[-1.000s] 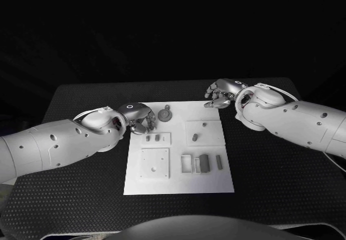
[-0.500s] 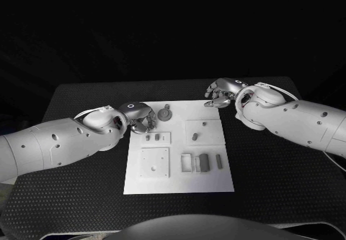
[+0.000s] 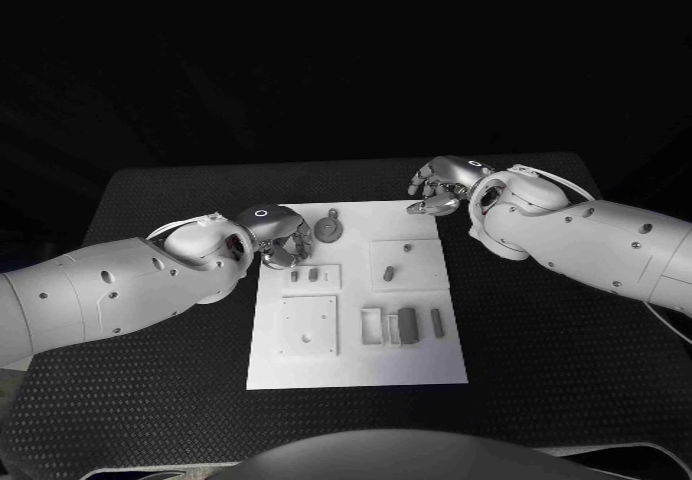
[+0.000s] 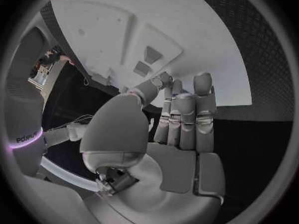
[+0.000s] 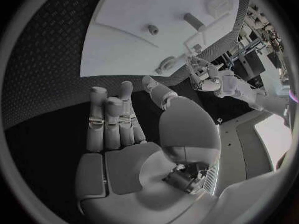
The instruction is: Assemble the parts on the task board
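Observation:
The white task board lies in the middle of the black table. Small grey parts sit on it: a round piece with a stem at the far edge, two pegs in a raised square, another peg, and upright blocks toward the front. My left hand hovers at the board's far left edge beside the round piece, fingers pointing down with nothing in them. My right hand hangs over the board's far right corner, fingers loosely apart and holding nothing.
Black textured matting surrounds the board on every side. A raised square with holes in it occupies the board's front left. My two forearms cross the table's left and right sides.

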Controlling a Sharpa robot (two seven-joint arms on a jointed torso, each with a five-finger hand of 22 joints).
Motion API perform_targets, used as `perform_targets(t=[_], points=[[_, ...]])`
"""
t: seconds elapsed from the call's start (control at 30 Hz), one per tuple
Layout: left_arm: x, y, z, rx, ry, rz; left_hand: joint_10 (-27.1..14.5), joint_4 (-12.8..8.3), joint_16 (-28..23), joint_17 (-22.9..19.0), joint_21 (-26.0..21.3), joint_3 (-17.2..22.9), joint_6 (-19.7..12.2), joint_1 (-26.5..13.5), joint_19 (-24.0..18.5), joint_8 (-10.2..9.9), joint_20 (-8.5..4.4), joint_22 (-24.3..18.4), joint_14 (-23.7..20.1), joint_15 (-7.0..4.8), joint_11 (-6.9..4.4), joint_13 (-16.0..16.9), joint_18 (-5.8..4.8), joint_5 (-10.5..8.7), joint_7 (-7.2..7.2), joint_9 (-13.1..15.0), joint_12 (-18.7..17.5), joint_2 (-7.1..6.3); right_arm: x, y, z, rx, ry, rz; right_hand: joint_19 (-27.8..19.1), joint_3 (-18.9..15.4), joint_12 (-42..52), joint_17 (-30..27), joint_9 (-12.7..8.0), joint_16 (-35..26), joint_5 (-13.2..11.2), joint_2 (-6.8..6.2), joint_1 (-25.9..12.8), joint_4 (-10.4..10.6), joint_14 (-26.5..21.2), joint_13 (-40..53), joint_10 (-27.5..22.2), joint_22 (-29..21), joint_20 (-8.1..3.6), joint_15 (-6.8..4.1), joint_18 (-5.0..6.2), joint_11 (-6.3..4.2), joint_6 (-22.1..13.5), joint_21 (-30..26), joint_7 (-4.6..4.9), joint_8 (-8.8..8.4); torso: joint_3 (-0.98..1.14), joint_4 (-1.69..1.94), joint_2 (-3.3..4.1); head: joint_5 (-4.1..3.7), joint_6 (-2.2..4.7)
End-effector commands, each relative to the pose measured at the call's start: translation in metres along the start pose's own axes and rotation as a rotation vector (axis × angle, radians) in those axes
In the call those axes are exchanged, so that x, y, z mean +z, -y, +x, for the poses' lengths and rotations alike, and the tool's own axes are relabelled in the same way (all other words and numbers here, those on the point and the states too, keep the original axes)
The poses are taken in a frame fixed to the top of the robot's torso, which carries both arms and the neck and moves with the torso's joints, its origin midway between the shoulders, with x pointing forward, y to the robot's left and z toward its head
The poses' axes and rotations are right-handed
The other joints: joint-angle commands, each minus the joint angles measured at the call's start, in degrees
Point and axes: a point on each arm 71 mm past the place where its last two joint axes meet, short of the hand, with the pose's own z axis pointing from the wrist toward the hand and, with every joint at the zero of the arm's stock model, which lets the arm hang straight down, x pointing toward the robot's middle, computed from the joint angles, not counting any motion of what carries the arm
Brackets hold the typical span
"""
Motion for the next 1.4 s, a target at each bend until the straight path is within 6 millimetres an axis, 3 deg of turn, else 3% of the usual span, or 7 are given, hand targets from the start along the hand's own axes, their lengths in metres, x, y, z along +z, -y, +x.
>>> perform_targets(t=[0.03,0.97,1.4], points=[[0.002,0.004,0.001,0.004,-0.009,0.018,0.2,0.0,0.1,-0.1,-0.3,0.3,0.2,0.6,0.1,0.3,-0.26,1.0,-0.1,-0.14,0.14,-0.1,4.82,0.15,0.16,0.0,-0.2,-0.10,0.000,-0.001,0.000,-0.002,-0.001,-0.008,0.1,0.1,0.3,0.1,-0.1,-0.2,0.2,0.14,-0.3,0.4,0.0,-0.1,-0.4,1.0,-0.50,-0.07,2.52,0.01,0.0,-0.2,0.50,-0.33,-0.03,0.01,-0.01,0.06,-0.01],[0.010,0.009,0.005,0.012,-0.058,0.017,0.2,0.0,0.0,-0.3,-0.4,0.4,0.0,0.7,0.1,0.3,-0.27,0.9,-0.1,-0.13,0.14,0.0,4.78,0.14,0.21,0.0,-0.2,-0.06,0.000,-0.002,0.001,-0.003,-0.004,-0.009,0.1,0.0,0.3,0.1,-0.1,-0.2,0.2,0.15,-0.3,0.4,0.0,-0.1,-0.4,1.0,-0.50,-0.07,2.52,0.01,0.0,-0.2,0.51,-0.34,0.05,0.00,0.01,0.02,-0.19],[0.013,0.011,0.008,0.024,-0.090,0.026,0.2,0.0,0.0,-0.4,-0.6,0.5,0.1,0.8,0.1,0.3,-0.27,0.9,-0.2,-0.16,0.11,0.0,4.72,0.10,0.19,0.0,-0.2,0.09,0.000,-0.002,0.000,-0.002,-0.003,-0.009,0.1,0.0,0.3,0.1,-0.1,-0.2,0.2,0.15,-0.3,0.4,0.0,-0.1,-0.4,1.0,-0.50,-0.07,2.52,0.01,0.0,-0.2,0.51,-0.35,-0.02,0.05,0.01,-0.10,-0.24]])
